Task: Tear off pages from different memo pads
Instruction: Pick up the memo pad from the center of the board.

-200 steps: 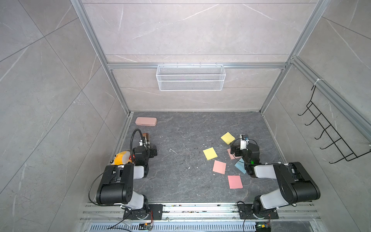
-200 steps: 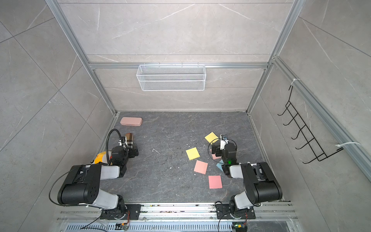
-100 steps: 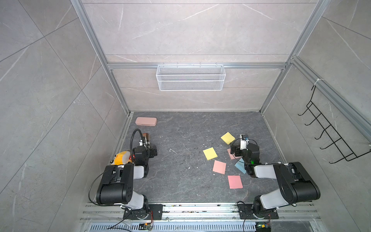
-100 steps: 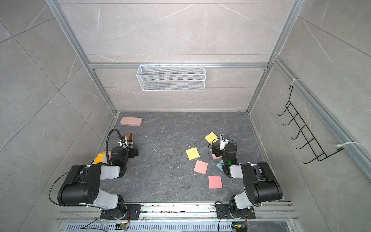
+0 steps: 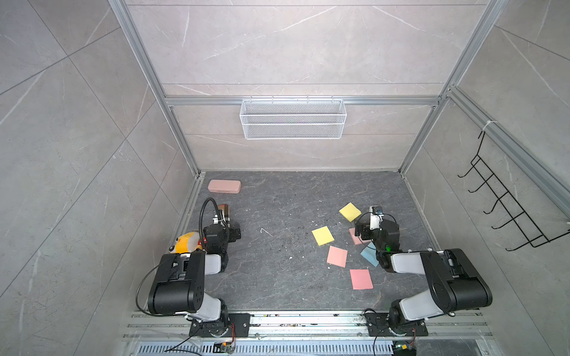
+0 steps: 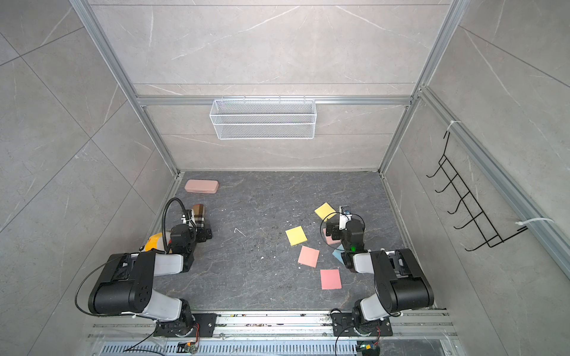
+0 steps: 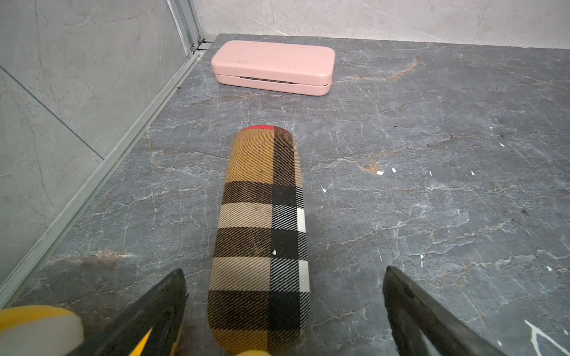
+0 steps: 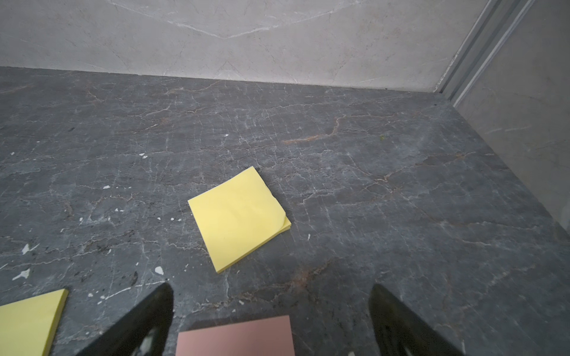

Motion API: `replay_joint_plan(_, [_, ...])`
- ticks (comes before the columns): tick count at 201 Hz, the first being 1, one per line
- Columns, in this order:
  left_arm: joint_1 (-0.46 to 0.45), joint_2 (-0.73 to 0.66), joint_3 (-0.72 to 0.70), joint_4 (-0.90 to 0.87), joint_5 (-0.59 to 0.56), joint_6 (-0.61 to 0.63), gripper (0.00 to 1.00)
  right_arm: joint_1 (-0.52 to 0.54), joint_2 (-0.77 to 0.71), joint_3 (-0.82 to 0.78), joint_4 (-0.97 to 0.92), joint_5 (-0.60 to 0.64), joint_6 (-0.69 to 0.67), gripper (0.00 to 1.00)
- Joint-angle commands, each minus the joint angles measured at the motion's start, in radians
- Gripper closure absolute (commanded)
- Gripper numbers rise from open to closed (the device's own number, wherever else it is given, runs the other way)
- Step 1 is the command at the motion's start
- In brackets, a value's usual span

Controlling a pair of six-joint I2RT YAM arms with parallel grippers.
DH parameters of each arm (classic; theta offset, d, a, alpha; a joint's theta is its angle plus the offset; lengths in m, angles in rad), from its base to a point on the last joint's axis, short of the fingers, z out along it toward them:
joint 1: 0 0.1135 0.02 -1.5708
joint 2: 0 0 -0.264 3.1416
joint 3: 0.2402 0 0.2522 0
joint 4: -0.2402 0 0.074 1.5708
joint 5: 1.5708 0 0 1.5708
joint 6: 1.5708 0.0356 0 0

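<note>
Near the right wall, a yellow memo pad (image 5: 350, 211) (image 8: 239, 217) lies on the dark floor with one top corner curled. Left of it sits a second yellow pad (image 5: 323, 235) (image 8: 30, 322). A pink pad (image 8: 234, 337) (image 5: 354, 239) lies just under my right gripper (image 8: 271, 320) (image 5: 361, 231), which stands open with nothing in it. Two more pink squares (image 5: 337, 256) (image 5: 361, 279) and a light blue one (image 5: 368, 254), partly hidden by the right arm, lie nearer the front; whether they are pads or pages I cannot tell. My left gripper (image 7: 283, 305) (image 5: 226, 231) is open, far from the pads.
A plaid glasses case (image 7: 262, 234) (image 5: 224, 212) lies lengthwise between the left fingers, untouched. A pink hard case (image 7: 273, 66) (image 5: 224, 186) sits in the back left corner. A yellow toy (image 5: 185, 243) rests by the left arm. A wire basket (image 5: 293, 118) hangs on the back wall.
</note>
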Motion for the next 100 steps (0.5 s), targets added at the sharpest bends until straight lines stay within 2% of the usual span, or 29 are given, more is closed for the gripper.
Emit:
replay_joint_plan(1, [-0.03,-0.013,-0.03,0.123,-0.062,0.025,0.0,0.028,-0.059,0.087,-0.171,0.095,0.006,0.01])
replay_joint_plan(19, [-0.06,-0.065,-0.062,0.146,-0.141,0.029,0.0,0.064,-0.101,0.19,-0.409,0.168,0.011,0.01])
replay_joint_plan(27, [-0.082,-0.102,-0.048,0.091,-0.185,0.034,0.0,0.086,-0.118,0.203,-0.438,0.219,0.008,0.01])
replay_joint_plan(42, [-0.107,-0.16,-0.006,-0.045,-0.201,0.044,0.0,0.117,-0.163,0.195,-0.45,0.269,0.011,0.01])
replay_joint_plan(60, [-0.189,-0.218,0.031,-0.145,-0.333,0.064,0.0,0.161,-0.217,0.23,-0.568,0.359,0.05,0.01])
replay_joint_plan(66, [-0.218,-0.245,0.038,-0.167,-0.41,0.063,0.0,0.179,-0.233,0.258,-0.634,0.391,0.071,0.01])
replay_joint_plan(82, [-0.262,-0.341,0.052,-0.247,-0.488,0.005,0.0,0.234,-0.265,0.359,-0.862,0.476,0.138,0.01])
replay_joint_plan(91, [-0.268,-0.397,0.073,-0.329,-0.502,-0.059,0.0,0.256,-0.279,0.397,-0.928,0.504,0.184,0.01])
replay_joint_plan(95, [-0.268,-0.421,0.085,-0.373,-0.501,-0.095,0.0,0.26,-0.282,0.408,-0.947,0.531,0.24,0.01])
replay_joint_plan(100, [-0.267,-0.447,0.103,-0.437,-0.503,-0.145,0.0,0.26,-0.276,0.423,-0.982,0.573,0.381,0.01])
